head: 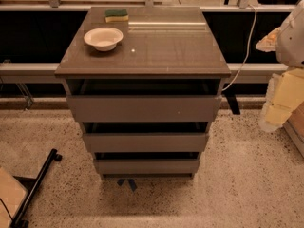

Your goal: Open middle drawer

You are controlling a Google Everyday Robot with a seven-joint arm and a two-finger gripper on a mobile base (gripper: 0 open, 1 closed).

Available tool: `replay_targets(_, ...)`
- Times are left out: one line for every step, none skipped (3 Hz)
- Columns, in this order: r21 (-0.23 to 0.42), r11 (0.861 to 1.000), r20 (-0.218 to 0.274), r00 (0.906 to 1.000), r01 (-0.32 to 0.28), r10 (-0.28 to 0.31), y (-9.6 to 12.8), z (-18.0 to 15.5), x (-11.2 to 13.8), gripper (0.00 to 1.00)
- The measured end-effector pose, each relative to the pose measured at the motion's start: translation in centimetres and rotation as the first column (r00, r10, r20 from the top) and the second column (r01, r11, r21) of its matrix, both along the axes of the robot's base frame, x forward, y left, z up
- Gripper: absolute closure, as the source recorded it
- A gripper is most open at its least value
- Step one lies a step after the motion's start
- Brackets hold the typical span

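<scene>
A grey-brown cabinet (142, 51) with three flat, handle-less drawers stands in the middle of the camera view. The middle drawer (145, 142) is the second front down, below the taller top drawer (144, 109) and above the smallest bottom drawer (146, 166). A dark gap shows above each front. The middle front sits in line with the other two. My gripper (281, 101) is at the right edge of the view, below the arm's white shell (292, 34). It is right of the cabinet, higher than the top drawer, and touches nothing.
A white bowl (103, 38) and a green-and-yellow sponge (117, 15) sit on the cabinet top. A white cable (247, 46) hangs behind the cabinet's right side. A black bar (35, 186) lies on the speckled floor at lower left. A counter edge runs behind the cabinet.
</scene>
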State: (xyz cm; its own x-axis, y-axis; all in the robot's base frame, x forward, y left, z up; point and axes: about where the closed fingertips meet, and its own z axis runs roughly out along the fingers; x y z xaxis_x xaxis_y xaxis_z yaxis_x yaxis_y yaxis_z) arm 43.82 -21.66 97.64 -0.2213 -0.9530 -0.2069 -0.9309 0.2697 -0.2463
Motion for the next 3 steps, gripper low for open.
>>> replay_targets(0.001, 1.000, 0.000, 1.0000, 0.000, 0.000, 0.0, 0.0, 0.0, 0.00)
replay_targets(0.073, 0.995, -0.060, 0.9963, 0.065, -0.061, -0.3, -0.6, 1.3, 0.00)
replay_targets(0.097, 0.993, -0.060, 0.9961, 0.070, -0.064, 0.2, -1.3, 1.7, 0.00)
